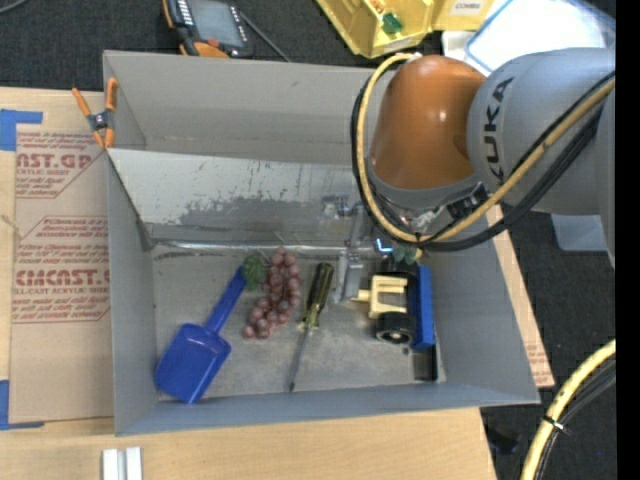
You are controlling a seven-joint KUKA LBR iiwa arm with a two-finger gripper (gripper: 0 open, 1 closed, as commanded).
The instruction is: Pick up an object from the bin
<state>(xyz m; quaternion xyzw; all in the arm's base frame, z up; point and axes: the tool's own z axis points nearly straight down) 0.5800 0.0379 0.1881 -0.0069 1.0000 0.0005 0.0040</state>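
**A:** Foreground, left: blue scoop [195, 353]. Centre: screwdriver [312, 308] lying beside purple grapes [274, 293]. Right: yellow-and-black toy vehicle [390, 308] against a blue bar [424, 313].

**B:** And the gripper [350, 268]?

**A:** Farther back, low between the screwdriver's handle and the toy vehicle. Whether it is open or closed cannot be told, and nothing is seen held. Judged stage: approach. Next it must centre over one of those two, descend and close.

A yellow-and-black-handled screwdriver [311, 311] lies flat on the bin floor [350, 360], shaft toward the near wall.
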